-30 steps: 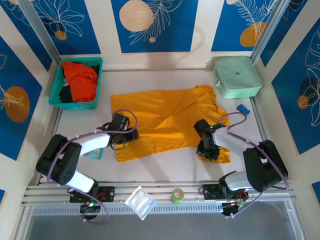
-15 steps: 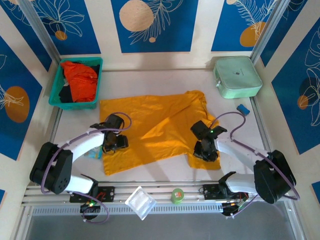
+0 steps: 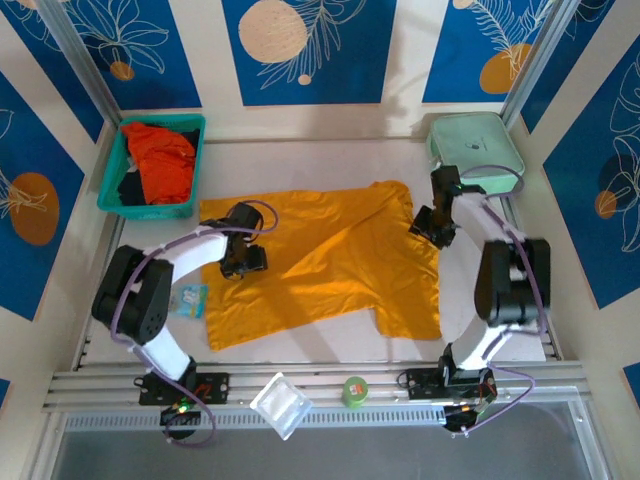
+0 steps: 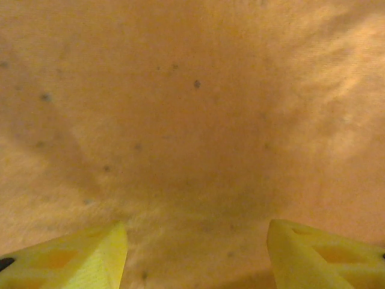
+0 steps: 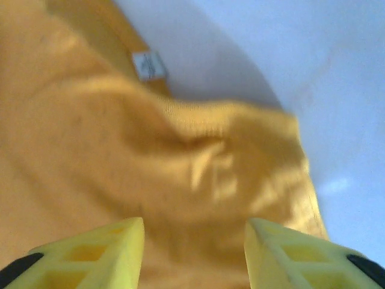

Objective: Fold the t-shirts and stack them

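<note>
Left fingers (image 4: 78, 262): spread apart, gripping nothing, yellow cloth close below.
Right fingers (image 5: 90, 253): spread apart, gripping nothing, over a bunched hem near a white tag (image 5: 148, 65).
Left gripper (image 3: 243, 262): on the shirt's left part, centre-left.
Right gripper (image 3: 432, 228): at the shirt's upper right edge.
T-shirts: two. The yellow t-shirt (image 3: 320, 260) is spread mid-table; the red-orange t-shirt (image 3: 160, 160) is heaped in the teal basket (image 3: 113, 200), upper left.
Arms: two. The left arches from lower left; the right stretches up beside the mint-green box (image 3: 475, 150).
</note>
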`<state>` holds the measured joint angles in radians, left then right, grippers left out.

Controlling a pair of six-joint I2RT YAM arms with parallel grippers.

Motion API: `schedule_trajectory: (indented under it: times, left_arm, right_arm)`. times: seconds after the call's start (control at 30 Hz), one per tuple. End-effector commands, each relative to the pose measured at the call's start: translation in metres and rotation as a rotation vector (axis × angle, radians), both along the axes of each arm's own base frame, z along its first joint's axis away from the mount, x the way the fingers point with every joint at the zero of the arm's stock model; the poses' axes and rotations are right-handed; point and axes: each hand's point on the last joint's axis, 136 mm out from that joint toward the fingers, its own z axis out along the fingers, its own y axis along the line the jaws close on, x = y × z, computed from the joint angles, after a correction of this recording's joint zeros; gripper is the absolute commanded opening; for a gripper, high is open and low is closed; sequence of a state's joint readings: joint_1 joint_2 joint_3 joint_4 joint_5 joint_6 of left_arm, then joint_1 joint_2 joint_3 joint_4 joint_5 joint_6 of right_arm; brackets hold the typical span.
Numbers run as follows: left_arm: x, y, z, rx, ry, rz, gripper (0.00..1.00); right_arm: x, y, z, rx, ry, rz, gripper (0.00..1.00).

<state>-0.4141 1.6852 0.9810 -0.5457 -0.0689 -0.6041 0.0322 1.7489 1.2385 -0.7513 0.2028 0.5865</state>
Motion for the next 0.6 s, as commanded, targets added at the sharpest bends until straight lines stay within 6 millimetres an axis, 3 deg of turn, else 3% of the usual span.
schedule_trajectory:
  times: [0.0, 0.2, 0.37, 0.57]
  left_arm:
    - [0.021, -0.004, -0.004, -0.012, -0.028, 0.036, 0.63]
    - [0.034, -0.012, -0.03, -0.001, 0.021, 0.026, 0.62]
    - [0.042, -0.018, -0.047, 0.004, 0.056, 0.011, 0.62]
    - [0.03, -0.014, -0.056, 0.011, 0.095, 0.024, 0.61]
  right_arm:
    - [0.003, -0.021, -0.019, -0.098, 0.087, 0.048, 0.54]
    - [-0.002, -0.045, -0.051, -0.149, 0.199, 0.009, 0.49]
    - [-0.022, -0.067, -0.059, -0.194, 0.261, -0.055, 0.23]
    - [-0.029, -0.075, -0.056, -0.155, 0.26, -0.124, 0.26]
